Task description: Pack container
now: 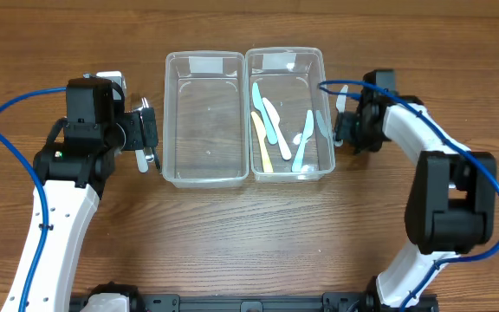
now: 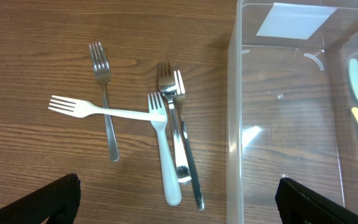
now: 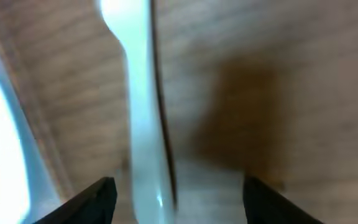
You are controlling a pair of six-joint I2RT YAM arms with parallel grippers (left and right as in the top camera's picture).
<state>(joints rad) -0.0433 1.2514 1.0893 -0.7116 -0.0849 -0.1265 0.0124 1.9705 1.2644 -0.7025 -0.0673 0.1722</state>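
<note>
On the woodgrain table (image 2: 36,43), steel forks (image 2: 180,134) cross plastic forks (image 2: 165,163).

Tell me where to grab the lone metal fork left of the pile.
Grip the metal fork by its lower handle, from straight above, jaws across its width. It lies flat, and a white fork crosses its handle partway down, but the handle end lies clear.

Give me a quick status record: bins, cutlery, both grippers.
left bin: empty
right bin: holds plastic knives in blue, white and yellow
forks: five on the table beside the left bin, some overlapping
left gripper: open, above the forks
right gripper: open, low over the table, right of the right bin
white utensil: between the right gripper's fingers; view blurred, type unclear
</note>
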